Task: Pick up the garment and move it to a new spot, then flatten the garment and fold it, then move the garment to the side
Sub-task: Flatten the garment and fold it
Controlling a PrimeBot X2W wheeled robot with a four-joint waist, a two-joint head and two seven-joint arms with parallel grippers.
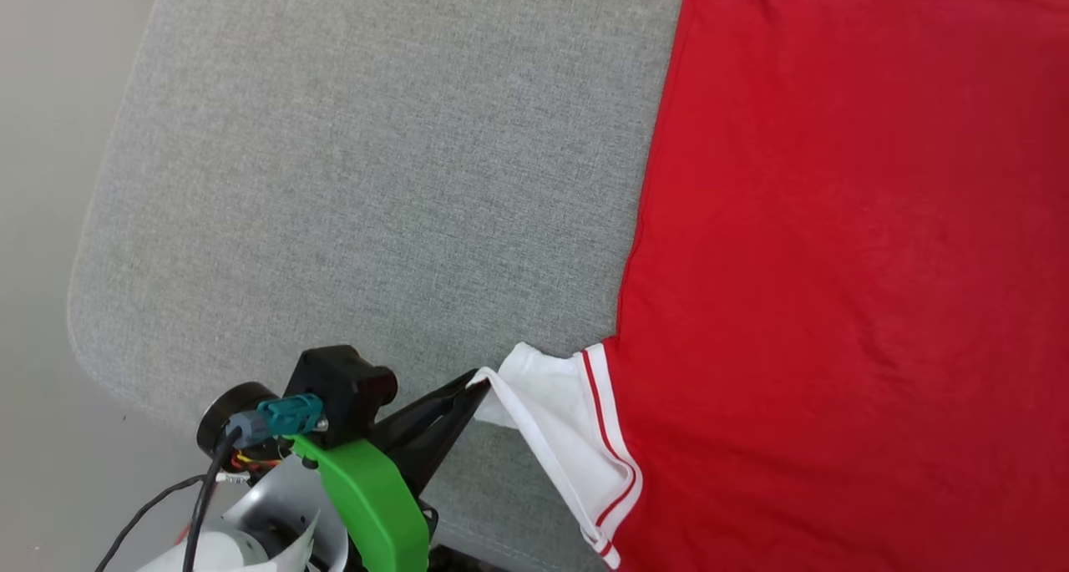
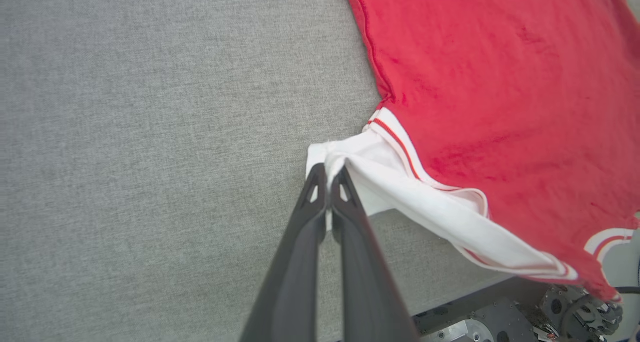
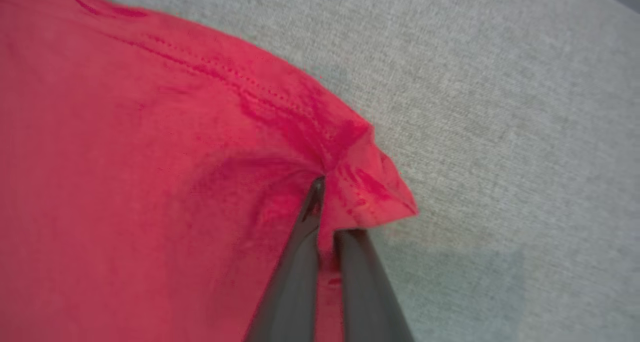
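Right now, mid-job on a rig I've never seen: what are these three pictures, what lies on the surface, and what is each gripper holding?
It's a two-armed robot; each arm ends in two dark fingers. One picture looks down from its head; the other two look along each wrist's fingers. A red garment with a white sleeve lies on a grey padded surface. The left gripper is shut on the sleeve's edge; the right gripper is shut on a red corner of the same garment.
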